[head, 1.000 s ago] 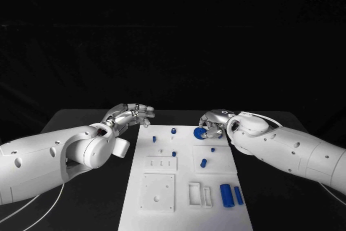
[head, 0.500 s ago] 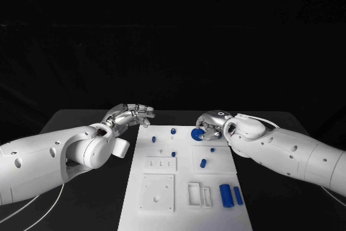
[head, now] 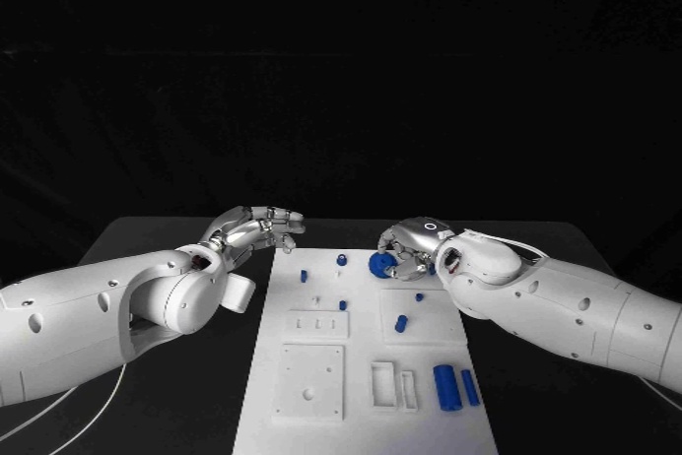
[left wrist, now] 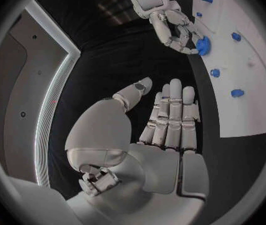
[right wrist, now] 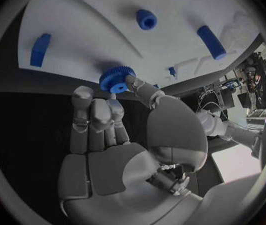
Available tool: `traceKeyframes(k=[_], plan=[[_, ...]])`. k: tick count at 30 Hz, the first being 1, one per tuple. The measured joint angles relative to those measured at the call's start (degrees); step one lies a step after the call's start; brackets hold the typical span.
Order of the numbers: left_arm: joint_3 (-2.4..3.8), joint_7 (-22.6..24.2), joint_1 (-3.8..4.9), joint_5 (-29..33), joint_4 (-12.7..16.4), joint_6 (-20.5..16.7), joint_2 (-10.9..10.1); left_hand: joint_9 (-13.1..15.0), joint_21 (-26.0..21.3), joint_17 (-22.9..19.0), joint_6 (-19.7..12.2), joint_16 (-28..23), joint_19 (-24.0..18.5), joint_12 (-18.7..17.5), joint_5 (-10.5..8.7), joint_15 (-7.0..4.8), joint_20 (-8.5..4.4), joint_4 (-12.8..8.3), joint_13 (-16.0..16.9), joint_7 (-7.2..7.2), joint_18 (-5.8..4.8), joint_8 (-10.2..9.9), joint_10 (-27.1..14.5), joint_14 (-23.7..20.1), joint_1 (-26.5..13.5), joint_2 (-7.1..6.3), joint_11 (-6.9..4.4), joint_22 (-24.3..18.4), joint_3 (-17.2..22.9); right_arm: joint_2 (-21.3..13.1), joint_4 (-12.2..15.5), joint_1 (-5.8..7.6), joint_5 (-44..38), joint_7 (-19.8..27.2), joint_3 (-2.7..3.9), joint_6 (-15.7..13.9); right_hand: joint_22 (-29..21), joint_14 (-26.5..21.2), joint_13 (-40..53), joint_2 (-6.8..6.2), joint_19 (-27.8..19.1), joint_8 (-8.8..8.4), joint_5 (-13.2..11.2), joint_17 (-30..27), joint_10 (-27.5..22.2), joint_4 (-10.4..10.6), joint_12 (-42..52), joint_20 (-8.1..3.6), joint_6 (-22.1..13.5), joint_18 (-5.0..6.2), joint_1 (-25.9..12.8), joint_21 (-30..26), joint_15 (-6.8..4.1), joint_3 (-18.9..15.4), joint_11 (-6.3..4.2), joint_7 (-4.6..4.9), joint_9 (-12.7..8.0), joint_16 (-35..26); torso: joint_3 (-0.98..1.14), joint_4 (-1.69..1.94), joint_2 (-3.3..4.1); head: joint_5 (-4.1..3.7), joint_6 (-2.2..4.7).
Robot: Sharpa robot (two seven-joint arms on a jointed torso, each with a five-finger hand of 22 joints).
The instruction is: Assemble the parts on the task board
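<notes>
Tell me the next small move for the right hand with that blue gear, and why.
Probably carry it a little further over the task board and down toward a peg. The right hand pinches the blue gear near the board's far edge, not yet seated on anything. The left hand hovers off the board holding nothing.

No readable text, labels, brand marks, numbers or signs anywhere: none on task board [head: 373, 376], none on blue parts, none on arms or either robot hand, none on table [head: 170, 238].
</notes>
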Motion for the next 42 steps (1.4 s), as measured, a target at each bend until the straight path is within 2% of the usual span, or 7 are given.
traceKeyframes(k=[4, 9, 14, 20, 28, 39, 42], plan=[[0.0, 0.0, 0.0, 0.0, 0.0, 0.0, -0.1, -0.1, 0.0, -0.1, 0.0, 0.0, 0.0, 0.0, 0.0, 0.0, 0.0, 0.0, 0.0, 0.0, 0.0, 0.0, 0.0, 0.0, 0.0, 0.0, 0.0, 0.0, 0.0, 0.2, 1.4, 0.0, -0.3, -0.3, 0.01, -1.4, 0.0, 0.0, 0.0, 0.0, 0.2, -0.02, 1.2, 0.1, 0.0, 0.3, 0.0, -0.16, 0.1, 0.0, 0.0, 0.0, -0.01, 0.3, 0.0, -0.1, -0.1, 0.0, 0.01, 0.0, 0.0, 0.05, 0.07], [0.01, 0.0, 0.0, 0.0, 0.1, -0.1, -0.1, 0.0, 0.0, -0.1, 0.0, 0.0, 0.0, 0.0, 0.0, 0.0, 0.0, 0.0, 0.0, 0.0, 0.0, 0.0, 0.0, 0.0, 0.0, 0.0, 0.0, 0.0, 0.0, 1.4, 2.8, -0.01, -1.4, -0.8, 0.0, -2.9, 0.0, 0.0, 0.0, -0.57, 0.2, -0.03, 1.3, 0.1, 0.0, 0.3, 0.0, -0.16, 0.2, 0.0, 0.0, 0.0, -0.01, 0.3, 0.0, -0.17, -0.1, 0.0, 0.04, 0.0, 0.0, 0.19, 0.13], [0.02, 0.0, 0.0, 0.0, 0.1, -0.1, -0.1, 0.0, 0.0, -0.1, 0.0, 0.0, 0.0, 0.0, 0.0, 0.0, 0.01, 0.0, 0.0, 0.0, -0.01, 0.0, 0.0, 0.0, 0.0, 0.0, -0.01, 0.0, 0.0, 2.8, 2.9, -0.01, -2.1, -1.4, -0.01, -3.7, 0.0, 0.0, 0.0, -0.59, 0.2, -0.03, 1.3, 0.1, 0.0, 0.5, 0.0, -0.15, 0.2, 0.0, 0.0, 0.0, -0.01, 0.5, 0.0, -0.18, -0.1, 0.0, 0.04, 0.01, 0.02, 0.2, 0.23], [0.02, 0.0, 0.0, 0.0, 0.1, -0.1, 0.0, 0.0, 0.0, -0.1, 0.0, 0.0, -0.1, 0.0, 0.0, 0.0, -0.04, 0.0, 0.0, 0.0, -0.19, 0.0, 0.0, 0.0, 0.0, 0.0, -0.01, 0.0, 0.0, 5.4, 1.7, -0.13, -2.9, -2.3, -0.11, -4.2, 0.0, 0.0, 0.0, -0.89, 0.1, -0.07, 0.9, 0.1, 0.0, 0.7, 0.0, -0.18, 0.2, 0.0, 0.3, 0.0, -0.01, 0.7, 0.0, -0.18, -0.1, 0.0, 0.04, 0.08, 0.03, 0.12, 0.27], [0.02, 0.0, 0.0, 0.0, 0.0, -0.1, 0.2, 0.0, 0.0, -0.1, 0.0, 0.0, -0.2, 0.0, 0.0, 0.0, -0.14, 0.0, 0.0, 0.0, -0.27, 0.0, 0.0, 0.0, 0.0, 0.0, -0.01, 0.0, 0.0, 8.3, -0.6, -1.76, -3.3, -2.8, -0.21, -4.2, 0.0, 0.0, -0.1, -0.89, 0.0, -0.23, 0.9, 0.1, 0.0, 0.9, 0.0, -0.29, 0.2, -0.01, 0.3, 0.0, 0.0, 0.9, 0.0, -0.18, -0.1, 0.0, 0.01, 0.18, 0.06, 0.19, 0.21], [0.01, 0.0, 0.0, 0.0, -0.1, -0.1, 0.3, 0.0, 0.0, -0.1, 0.0, 0.0, -0.1, 0.0, 0.0, 0.0, -0.14, 0.0, 0.0, 0.0, -0.63, 0.0, 0.0, 0.0, 0.0, 0.0, -0.02, 0.0, 0.0, 9.4, -1.9, -2.13, -3.5, -3.2, -0.16, -4.1, 0.0, 0.0, -0.4, -0.9, 0.0, -0.41, 0.9, 0.1, 0.0, 1.0, 0.0, -0.28, 0.2, 0.0, 0.3, 0.0, 0.01, 1.0, 0.0, -0.19, -0.1, 0.0, -0.06, 0.15, 0.06, 0.54, 0.08], [0.01, 0.0, 0.0, 0.0, 0.0, -0.1, 0.2, 0.0, 0.0, -0.1, 0.0, 0.0, -0.1, 0.0, 0.0, 0.0, -0.14, 0.0, 0.0, 0.0, -0.25, 0.0, 0.0, 0.0, 0.0, 0.0, -0.02, 0.0, 0.0, 9.6, -2.4, -2.12, -3.5, -3.4, -0.16, -4.1, 0.0, 0.0, -0.7, -1.19, 0.0, -0.41, 0.9, 0.1, 0.0, 1.0, -0.4, -0.27, 0.3, -0.01, 0.0, 0.0, 0.01, 1.0, 0.01, -0.27, 0.0, 0.0, -0.06, 0.08, 0.05, 0.59, 0.09]])
